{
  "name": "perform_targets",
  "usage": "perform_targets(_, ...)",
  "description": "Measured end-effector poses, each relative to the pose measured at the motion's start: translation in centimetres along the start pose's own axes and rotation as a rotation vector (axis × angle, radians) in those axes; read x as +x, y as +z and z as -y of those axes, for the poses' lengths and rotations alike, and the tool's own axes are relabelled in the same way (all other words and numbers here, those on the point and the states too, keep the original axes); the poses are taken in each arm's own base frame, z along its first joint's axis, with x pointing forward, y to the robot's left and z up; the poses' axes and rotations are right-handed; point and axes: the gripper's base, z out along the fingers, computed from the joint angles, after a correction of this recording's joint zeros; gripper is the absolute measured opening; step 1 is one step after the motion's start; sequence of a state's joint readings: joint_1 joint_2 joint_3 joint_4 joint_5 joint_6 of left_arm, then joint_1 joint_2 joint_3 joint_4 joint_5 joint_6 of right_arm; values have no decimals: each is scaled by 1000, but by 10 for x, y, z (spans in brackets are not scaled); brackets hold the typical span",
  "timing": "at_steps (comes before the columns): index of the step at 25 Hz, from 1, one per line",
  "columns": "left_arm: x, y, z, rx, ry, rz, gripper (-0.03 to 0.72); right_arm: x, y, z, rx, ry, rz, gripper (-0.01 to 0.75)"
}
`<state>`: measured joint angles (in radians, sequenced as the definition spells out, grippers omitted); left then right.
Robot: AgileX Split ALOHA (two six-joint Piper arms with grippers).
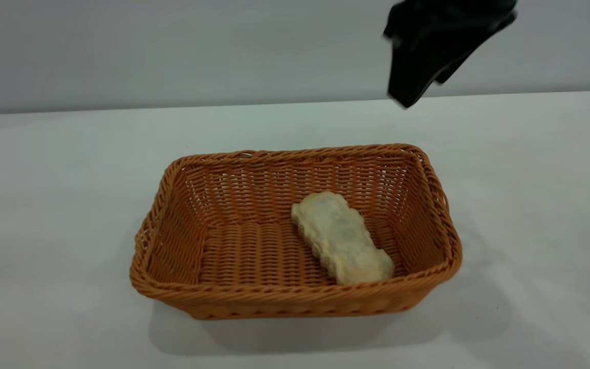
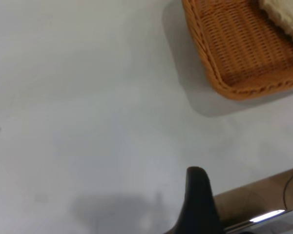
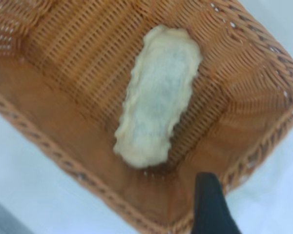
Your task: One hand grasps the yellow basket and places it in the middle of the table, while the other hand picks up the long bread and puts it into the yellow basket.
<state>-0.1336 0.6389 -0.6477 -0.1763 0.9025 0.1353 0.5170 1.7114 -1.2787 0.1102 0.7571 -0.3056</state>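
Note:
The yellow basket stands in the middle of the white table. The long bread lies inside it at its right side, pale underside up, apart from both grippers. My right gripper hangs open and empty above the table, behind the basket's far right corner. In the right wrist view one finger shows over the basket's rim, with the bread beyond. My left gripper is outside the exterior view. In the left wrist view one finger is over bare table, well apart from the basket and the bread.
The table's edge runs close to my left gripper in the left wrist view, with a brown floor past it. A plain grey wall stands behind the table.

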Motion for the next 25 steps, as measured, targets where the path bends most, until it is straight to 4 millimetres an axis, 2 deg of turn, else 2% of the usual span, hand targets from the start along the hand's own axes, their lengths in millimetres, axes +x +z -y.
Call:
perform_targets(7, 40, -25, 3, -38, 42, 64, 584, 12, -52, -6, 10, -12, 43, 498)
perform_targets(14, 72, -46, 7, -46, 66, 117, 585, 40, -114, -18, 14, -10, 91, 498)
perform_targets(21, 99, -55, 6, -95, 90, 227, 585, 91, -167, -36, 21, 0, 198, 498)
perform_targets(25, 113, -50, 6, -99, 92, 264, 585, 125, -185, -46, 16, 14, 260, 498)
